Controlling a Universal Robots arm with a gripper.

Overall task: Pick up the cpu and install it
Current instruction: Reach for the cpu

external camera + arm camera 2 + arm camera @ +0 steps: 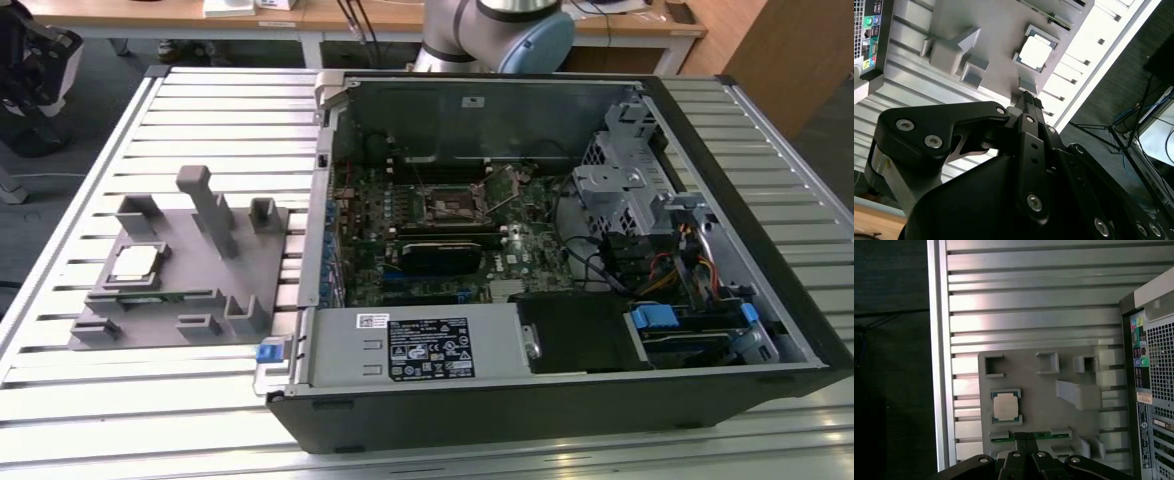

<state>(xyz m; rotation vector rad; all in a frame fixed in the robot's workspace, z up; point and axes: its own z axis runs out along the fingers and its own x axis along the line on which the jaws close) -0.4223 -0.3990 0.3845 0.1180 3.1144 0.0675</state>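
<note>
1. The cpu [134,263] lies flat, shiny side up, in a shallow square pocket of the grey holder plate [180,268]. The plate rests on the slatted metal table [160,400], on the exterior view's left of the open computer case [561,400].
2. The raised corners of the pocket probably keep the chip from sliding and always give it the same position, so a gripper can find it.
3. In the second wrist view, the gripper [1026,96] hangs above the plate, near the cpu but clearly apart from it. Its jaws look pressed together with nothing between them.
4. In the first wrist view, its tips are over the green memory stick [1046,435], which stands on edge in its own slot just beside the cpu pocket.
5. The cpu is near the outer edge of the plate, and the table edge is not far beyond it. The tall post [211,210] stands well apart from the chip, and the space above the chip is free.
6. Inside the case the socket [447,207] on the board appears unoccupied. The case walls around it leave the way from above as the open one.
</note>
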